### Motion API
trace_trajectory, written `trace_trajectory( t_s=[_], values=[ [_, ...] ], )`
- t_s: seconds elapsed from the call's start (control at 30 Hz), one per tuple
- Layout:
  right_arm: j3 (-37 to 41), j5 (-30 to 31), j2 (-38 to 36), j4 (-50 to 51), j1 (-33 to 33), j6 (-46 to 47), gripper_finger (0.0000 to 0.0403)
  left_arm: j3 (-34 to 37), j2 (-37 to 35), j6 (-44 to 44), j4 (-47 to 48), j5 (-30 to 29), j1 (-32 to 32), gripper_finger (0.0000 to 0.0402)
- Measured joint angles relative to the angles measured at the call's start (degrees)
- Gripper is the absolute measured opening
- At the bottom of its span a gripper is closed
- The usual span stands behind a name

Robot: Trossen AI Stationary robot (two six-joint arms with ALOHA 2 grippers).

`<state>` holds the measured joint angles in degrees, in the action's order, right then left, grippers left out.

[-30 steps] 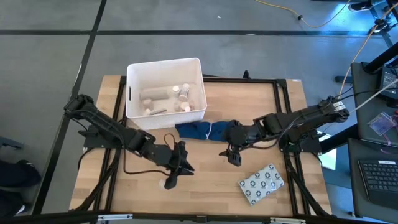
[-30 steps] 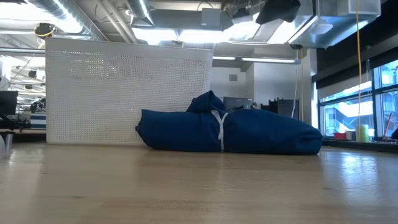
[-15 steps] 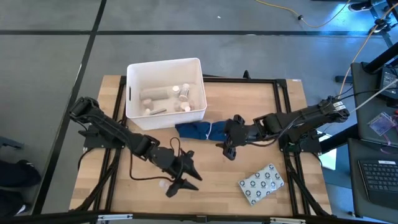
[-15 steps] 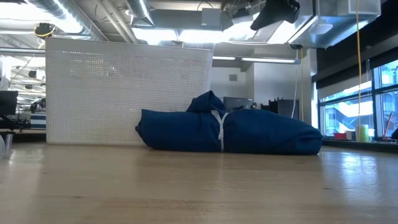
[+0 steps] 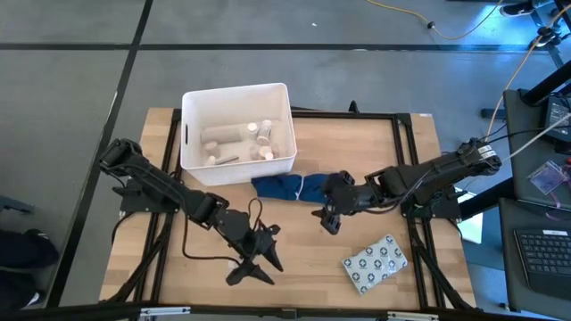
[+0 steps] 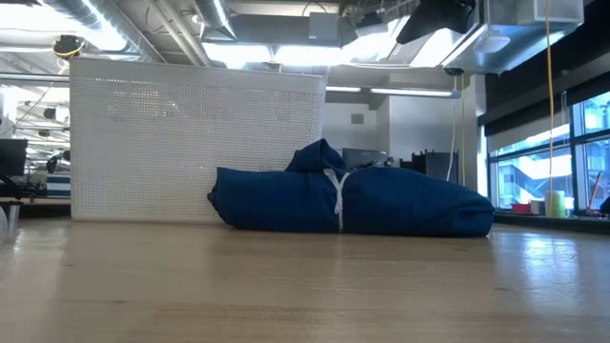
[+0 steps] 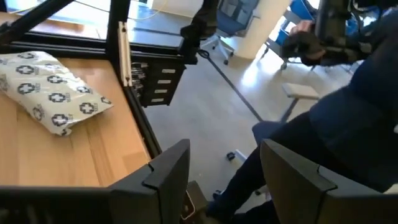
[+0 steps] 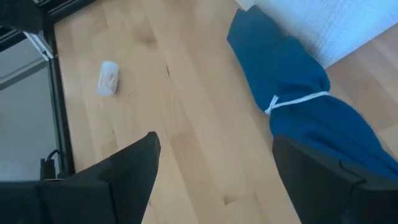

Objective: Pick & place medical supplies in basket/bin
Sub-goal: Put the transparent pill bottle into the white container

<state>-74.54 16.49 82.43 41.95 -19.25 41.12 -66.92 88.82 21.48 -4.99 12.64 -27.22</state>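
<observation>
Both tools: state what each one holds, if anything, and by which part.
Nothing is held. The left tool stands open and empty at the table's near edge; the right tool is open and empty above the wood beside the blue cloth.

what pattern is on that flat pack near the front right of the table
The flat pack is grey-white with rows of dark round cross emblems; the left wrist view shows it best.

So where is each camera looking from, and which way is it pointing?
High view: above, looking straight down on the table, white tub, both arms.
Low view: at tabletop height, facing the blue bag and tub; no gripper visible.
Left wrist view: past the open left gripper off the table edge; grey dotted pack, a seated person.
Right wrist view: down past the open right gripper at the bag and a small vial.
High, low and right wrist views share the bag.
</observation>
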Motion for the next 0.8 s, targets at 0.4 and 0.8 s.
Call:
trace_trajectory(
  t_s=[0.4,0.8],
  values=[
    [0.00,1.68,0.00,0.21,-2.34,3.44,0.0310,0.00,-0.03,-7.26,-0.88,1.56,-1.66,0.0249],
    [0.00,3.41,0.00,0.94,-3.41,5.47,0.0310,0.00,-8.94,-9.42,7.66,-5.53,-3.43,0.0262]
  ],
)
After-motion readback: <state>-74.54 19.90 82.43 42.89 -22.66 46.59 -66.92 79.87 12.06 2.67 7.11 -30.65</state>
